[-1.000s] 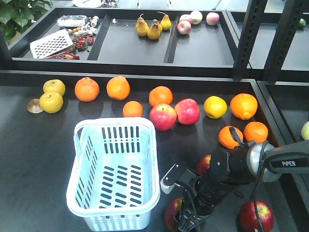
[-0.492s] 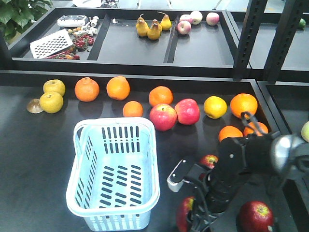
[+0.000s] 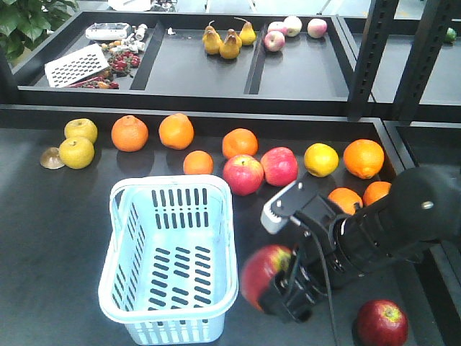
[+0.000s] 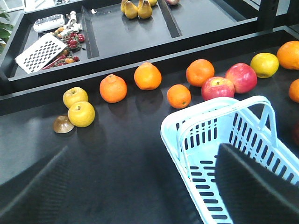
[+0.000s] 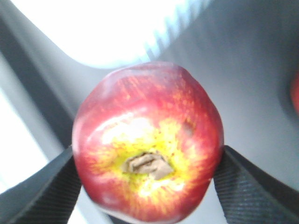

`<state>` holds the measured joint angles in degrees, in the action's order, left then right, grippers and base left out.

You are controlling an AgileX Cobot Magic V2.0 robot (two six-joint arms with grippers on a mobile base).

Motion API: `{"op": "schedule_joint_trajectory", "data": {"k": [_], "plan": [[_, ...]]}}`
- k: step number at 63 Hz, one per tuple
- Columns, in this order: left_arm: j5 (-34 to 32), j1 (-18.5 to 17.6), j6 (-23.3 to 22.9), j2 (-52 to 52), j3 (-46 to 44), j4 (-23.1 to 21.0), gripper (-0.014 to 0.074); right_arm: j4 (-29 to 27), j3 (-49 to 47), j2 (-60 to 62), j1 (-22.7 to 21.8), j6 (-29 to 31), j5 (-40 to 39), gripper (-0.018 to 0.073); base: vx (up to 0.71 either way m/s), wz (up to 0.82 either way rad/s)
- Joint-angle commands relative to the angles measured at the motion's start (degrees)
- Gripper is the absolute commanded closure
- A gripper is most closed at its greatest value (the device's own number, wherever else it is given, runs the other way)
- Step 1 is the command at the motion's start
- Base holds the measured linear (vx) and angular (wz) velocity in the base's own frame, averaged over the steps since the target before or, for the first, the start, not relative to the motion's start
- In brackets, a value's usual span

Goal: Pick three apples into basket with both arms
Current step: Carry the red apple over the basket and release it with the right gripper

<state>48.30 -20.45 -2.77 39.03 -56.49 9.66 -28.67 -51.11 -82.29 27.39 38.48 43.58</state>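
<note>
- Two pads [image 5: 37,191] of the right claw [image 3: 268,282] pinch one apple [image 5: 147,140] across its widest part, with its calyx end toward the wrist camera.
- The claw holds this apple just right of the basket [image 3: 232,252], seemingly off the table [image 3: 57,238].
- The apple looks firm, smooth and waxy, and fairly heavy for a two-point pinch. It would likely slip or twist in a loose grip and bruise if dropped far. Gripping across the middle, as here, seems the safest hold.
- The left claw [image 4: 145,186] stands wide with nothing between its fingers, held back and facing the table left of the basket.
- A second apple [image 3: 382,322] lies well right of the basket, at the near edge. Two more sit just beyond the basket.
- The basket holds nothing yet.
</note>
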Motion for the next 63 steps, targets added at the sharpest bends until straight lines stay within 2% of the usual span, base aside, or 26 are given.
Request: {"op": "schedule_joint_trajectory", "data": {"k": [1, 11, 17, 25, 38, 43, 57, 63], "plan": [[-3.53, 0.14, -0.55, -0.02, -1.62, 0.15, 0.0006, -9.64, -1.26, 3.32, 1.92, 6.96, -4.59, 0.0225, 0.0, 0.0], [-3.53, 0.14, -0.55, -0.02, -1.62, 0.15, 0.0006, -16.35, -1.26, 2.35, 9.94, 17.21, -15.46, 0.0225, 0.0, 0.0], [-3.53, 0.14, -0.55, -0.02, -1.62, 0.15, 0.0006, -17.03, -1.26, 0.57, 14.2, 18.41, -26.86, 0.0225, 0.0, 0.0], [-3.53, 0.14, -0.55, -0.02, -1.62, 0.15, 0.0006, -17.03, -1.73, -2.4, 17.29, 19.0, -35.79, 0.0225, 0.0, 0.0], [-3.53, 0.14, -0.55, -0.02, -1.62, 0.15, 0.0006, -17.08, -6.59, -8.64, 17.36, 19.0, -34.6, 0.0169, 0.0, 0.0], [-3.53, 0.14, -0.55, -0.02, -1.62, 0.15, 0.0006, -17.08, -8.02, -10.62, 17.36, 18.94, -33.81, 0.0106, 0.0, 0.0], [-3.53, 0.14, -0.55, -0.02, -1.62, 0.15, 0.0006, -17.75, -8.58, -12.43, 17.36, 18.88, -33.64, -0.0146, 0.0, 0.0], [-3.53, 0.14, -0.55, -0.02, -1.62, 0.15, 0.0006, -17.75, -8.58, -12.43, 17.23, 18.88, -33.71, -0.0169, 0.0, 0.0]]}}
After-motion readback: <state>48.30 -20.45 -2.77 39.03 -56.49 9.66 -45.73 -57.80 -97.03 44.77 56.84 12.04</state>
